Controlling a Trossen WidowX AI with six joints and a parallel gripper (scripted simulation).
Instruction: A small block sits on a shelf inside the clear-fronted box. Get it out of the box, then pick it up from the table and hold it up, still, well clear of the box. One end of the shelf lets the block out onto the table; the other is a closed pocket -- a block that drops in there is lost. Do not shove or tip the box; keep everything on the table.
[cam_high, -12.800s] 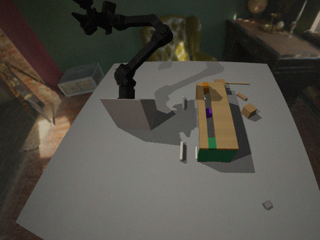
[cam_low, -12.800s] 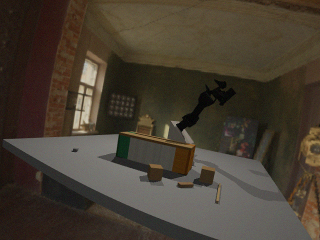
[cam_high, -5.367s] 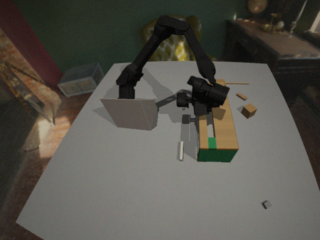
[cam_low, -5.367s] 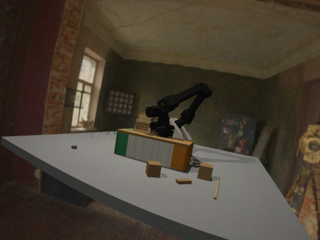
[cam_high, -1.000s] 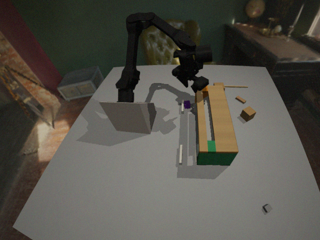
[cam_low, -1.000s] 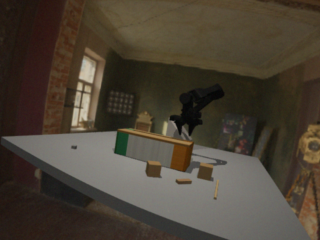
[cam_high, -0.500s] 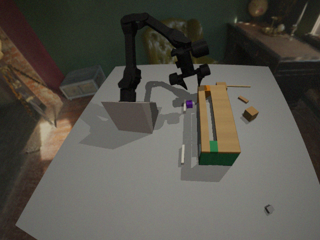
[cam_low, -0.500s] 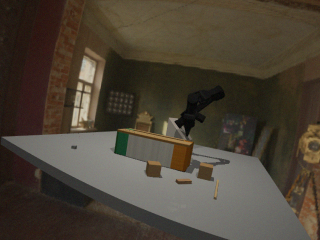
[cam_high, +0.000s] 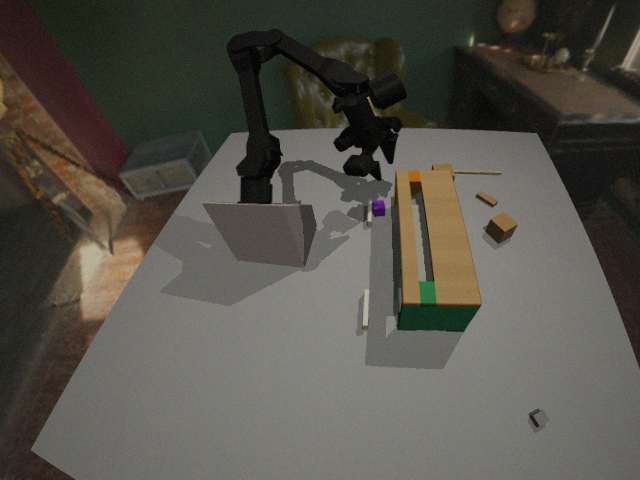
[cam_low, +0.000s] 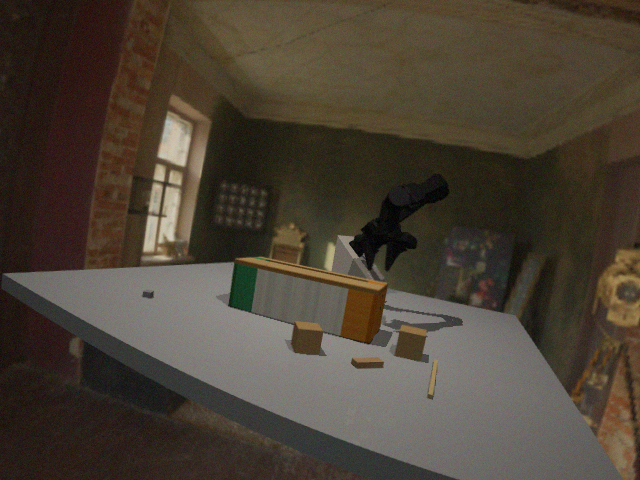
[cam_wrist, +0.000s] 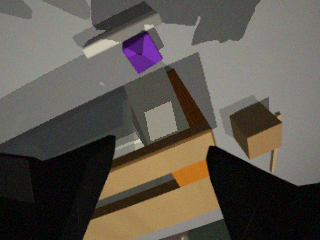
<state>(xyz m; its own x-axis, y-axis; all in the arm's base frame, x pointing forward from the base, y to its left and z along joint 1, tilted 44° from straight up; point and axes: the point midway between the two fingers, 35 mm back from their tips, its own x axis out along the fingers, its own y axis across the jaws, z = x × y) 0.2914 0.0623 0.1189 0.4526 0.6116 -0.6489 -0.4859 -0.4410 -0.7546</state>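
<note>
The small purple block (cam_high: 378, 208) (cam_wrist: 143, 52) lies on the table outside the box, off the clear front near the orange end, right beside a short white strip (cam_high: 369, 218) (cam_wrist: 122, 35). It is hidden in the exterior view. The box (cam_high: 449, 232) (cam_low: 299, 297) (cam_wrist: 160, 164) stands upright, with a slot in its wooden top, a green end and an orange end. My gripper (cam_high: 385, 171) (cam_low: 378, 269) (cam_wrist: 162, 147) is open and empty. It hangs above the box's top height near the orange end, tilted, with the block beyond its fingertips in the wrist view.
A second white strip (cam_high: 366, 308) lies near the green end. A slanted grey panel (cam_high: 263, 232) stands before the arm's base. Wooden cubes (cam_high: 501, 227) (cam_low: 411, 342), a flat wooden piece (cam_high: 486, 198) (cam_low: 367, 363) and a thin stick (cam_high: 478, 172) (cam_low: 433, 379) lie behind and beyond the box.
</note>
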